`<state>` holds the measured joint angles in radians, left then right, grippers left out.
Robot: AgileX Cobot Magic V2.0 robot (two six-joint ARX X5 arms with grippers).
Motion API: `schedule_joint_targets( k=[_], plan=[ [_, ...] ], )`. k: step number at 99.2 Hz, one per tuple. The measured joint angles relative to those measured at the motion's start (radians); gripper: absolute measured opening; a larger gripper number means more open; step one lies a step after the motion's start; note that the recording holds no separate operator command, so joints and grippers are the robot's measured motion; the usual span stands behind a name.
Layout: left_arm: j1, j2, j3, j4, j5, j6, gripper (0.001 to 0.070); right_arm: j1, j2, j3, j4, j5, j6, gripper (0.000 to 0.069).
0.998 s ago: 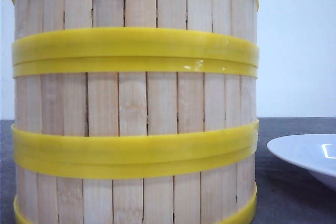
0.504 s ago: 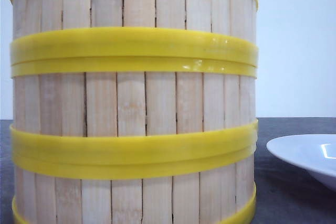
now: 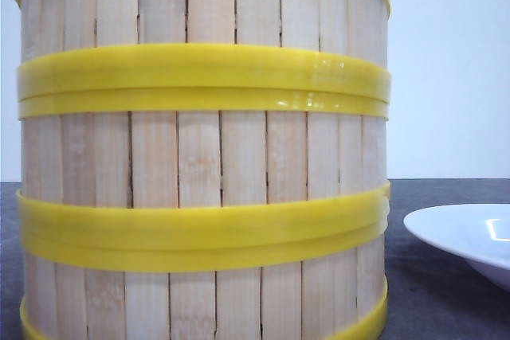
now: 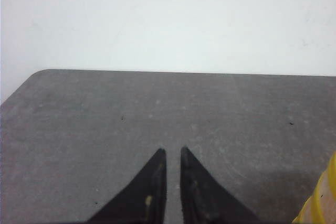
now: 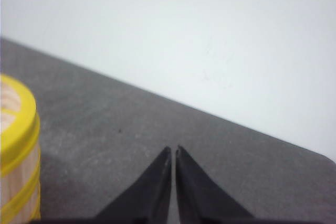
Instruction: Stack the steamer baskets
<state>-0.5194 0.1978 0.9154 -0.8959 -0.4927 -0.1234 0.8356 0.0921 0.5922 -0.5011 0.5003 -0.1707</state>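
A stack of steamer baskets (image 3: pixel 203 165) fills the left and middle of the front view, very close to the camera. Three tiers of pale slats show, joined by double yellow bands; the stack's top and foot are cut off by the frame. Neither gripper appears in the front view. In the left wrist view my left gripper (image 4: pixel 171 150) hangs over bare table with its fingers nearly together and nothing between them, and a basket edge (image 4: pixel 323 203) shows off to one side. My right gripper (image 5: pixel 174 148) is shut and empty, apart from the steamer baskets (image 5: pixel 16 150).
A shallow white plate (image 3: pixel 466 236) lies on the dark grey table (image 3: pixel 438 300) to the right of the stack. A white wall stands behind the table. A rounded table corner (image 4: pixel 39 74) appears in the left wrist view.
The stack has shifted a few pixels to the left in the front view. The plate has stayed put.
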Motion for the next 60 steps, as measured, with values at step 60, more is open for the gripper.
schedule_joint_targets(
  k=[60],
  plan=[
    [0.0, 0.0, 0.0, 0.0, -0.004, 0.0, 0.0025, -0.018, -0.031, 0.0, -0.005, -0.003, 0.0, 0.001]
  ],
)
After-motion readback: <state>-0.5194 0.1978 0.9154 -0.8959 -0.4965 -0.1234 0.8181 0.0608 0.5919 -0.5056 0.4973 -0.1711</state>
